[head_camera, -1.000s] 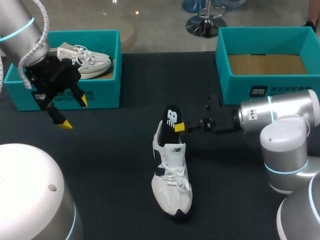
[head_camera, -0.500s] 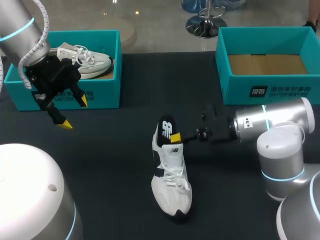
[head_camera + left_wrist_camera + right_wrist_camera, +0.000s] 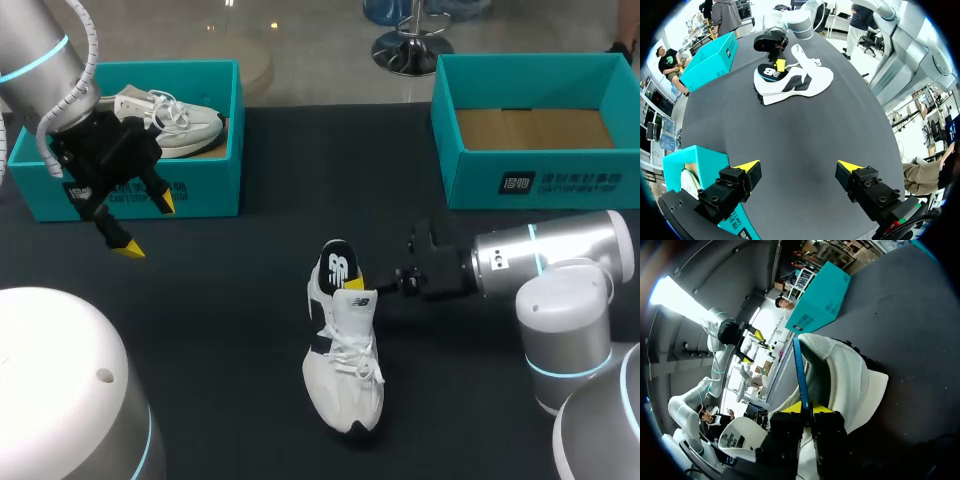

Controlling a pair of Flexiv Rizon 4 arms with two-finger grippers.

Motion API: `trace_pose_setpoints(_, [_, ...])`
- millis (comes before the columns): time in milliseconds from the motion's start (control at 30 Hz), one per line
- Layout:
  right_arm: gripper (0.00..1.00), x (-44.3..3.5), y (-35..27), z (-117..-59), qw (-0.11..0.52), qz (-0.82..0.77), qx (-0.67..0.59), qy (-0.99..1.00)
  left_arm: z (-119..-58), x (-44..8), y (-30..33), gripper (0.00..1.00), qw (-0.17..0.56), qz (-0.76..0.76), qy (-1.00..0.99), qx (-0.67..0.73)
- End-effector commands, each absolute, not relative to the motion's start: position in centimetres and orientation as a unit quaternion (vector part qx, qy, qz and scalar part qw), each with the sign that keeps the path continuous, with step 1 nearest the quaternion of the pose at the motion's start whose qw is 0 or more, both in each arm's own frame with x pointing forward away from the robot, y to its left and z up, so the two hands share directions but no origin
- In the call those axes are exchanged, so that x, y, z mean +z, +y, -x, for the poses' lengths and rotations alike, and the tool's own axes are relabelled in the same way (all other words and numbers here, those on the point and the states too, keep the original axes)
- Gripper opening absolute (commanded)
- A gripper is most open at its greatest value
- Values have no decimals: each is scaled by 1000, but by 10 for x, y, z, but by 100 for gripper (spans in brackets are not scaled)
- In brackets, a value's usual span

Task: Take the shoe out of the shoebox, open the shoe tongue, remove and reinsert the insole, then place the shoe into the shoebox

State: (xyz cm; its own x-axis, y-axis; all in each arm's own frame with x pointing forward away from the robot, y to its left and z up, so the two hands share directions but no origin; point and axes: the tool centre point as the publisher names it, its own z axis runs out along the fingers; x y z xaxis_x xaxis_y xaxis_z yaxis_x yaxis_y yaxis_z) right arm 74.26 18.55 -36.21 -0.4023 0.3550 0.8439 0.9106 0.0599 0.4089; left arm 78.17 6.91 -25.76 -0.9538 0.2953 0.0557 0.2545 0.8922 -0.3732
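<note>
A white shoe (image 3: 345, 370) with dark trim lies in the middle of the black table, toe toward me. Its black insole (image 3: 338, 268) lies in the heel opening. My right gripper (image 3: 356, 283) reaches in from the right and is shut on the insole's edge. In the right wrist view the thin insole (image 3: 800, 375) runs between the fingers of that gripper (image 3: 807, 412), with the shoe's heel (image 3: 850, 380) just ahead. My left gripper (image 3: 145, 225) hangs open and empty at the far left, in front of the left shoebox. In its own view this gripper (image 3: 799, 166) is far from the shoe (image 3: 800, 85).
The teal shoebox (image 3: 200, 185) at the back left holds a second white shoe (image 3: 165, 120). An empty teal shoebox (image 3: 540, 180) stands at the back right. My right arm's body (image 3: 565, 300) stands near the table's right edge.
My right gripper has carried the insole from beyond the heel toward me, into the shoe's opening, where it now lies nearly flat. The left arm has not moved.
</note>
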Motion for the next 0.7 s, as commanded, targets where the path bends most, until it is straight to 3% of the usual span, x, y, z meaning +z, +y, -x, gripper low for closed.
trace_pose_setpoints(33, [23, -353, 182, -747, 271, 468, -496, -679, -782, -257, 69, 100, 56, 142, -971, 183])
trace_pose_setpoints(533, [19, -344, 187, -772, 265, 453, -492, -695, -782, -257, 69, 100, 56, 142, -971, 183])
trace_pose_setpoints(633, [11, -343, 186, -775, 265, 451, -490, -697, -782, -257, 69, 100, 56, 142, -971, 183])
trace_pose_setpoints(667, [0, -343, 185, -776, 264, 451, -490, -698, -782, -257, 69, 100, 56, 142, -971, 183])
trace_pose_setpoints(700, [0, -343, 184, -777, 263, 451, -490, -698, -782, -257, 69, 100, 56, 142, -971, 183])
